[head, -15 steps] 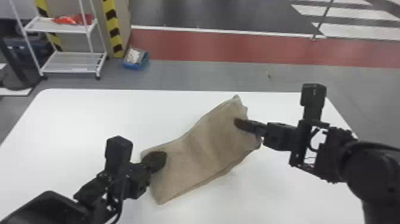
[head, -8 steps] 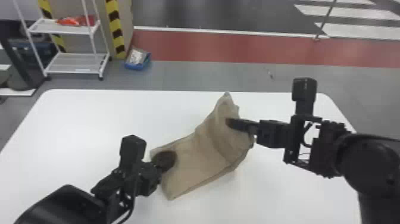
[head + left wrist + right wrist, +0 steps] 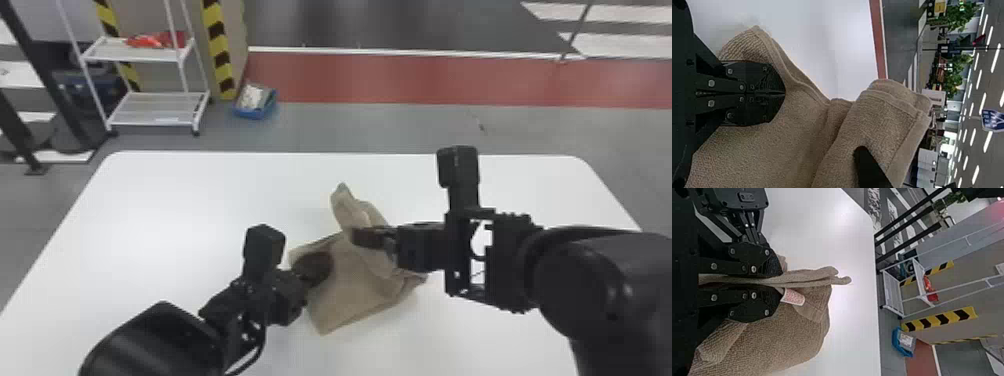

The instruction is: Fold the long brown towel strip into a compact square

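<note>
Brown towel strip (image 3: 345, 295) lies partly folded on the white desk (image 3: 175, 200), midway between its left and right edges, with one flap raised toward the far edge. The right gripper (image 3: 357, 236) pinches the flap's layers between its fingers, beside a small white label (image 3: 793, 297). The left gripper (image 3: 322, 266) has its fingers pressed together over the strip, and both grippers block part of the cloth. Beyond the far left corner are a white rack (image 3: 155, 111), a striped post (image 3: 216, 45) and a blue bin (image 3: 255, 114).
</note>
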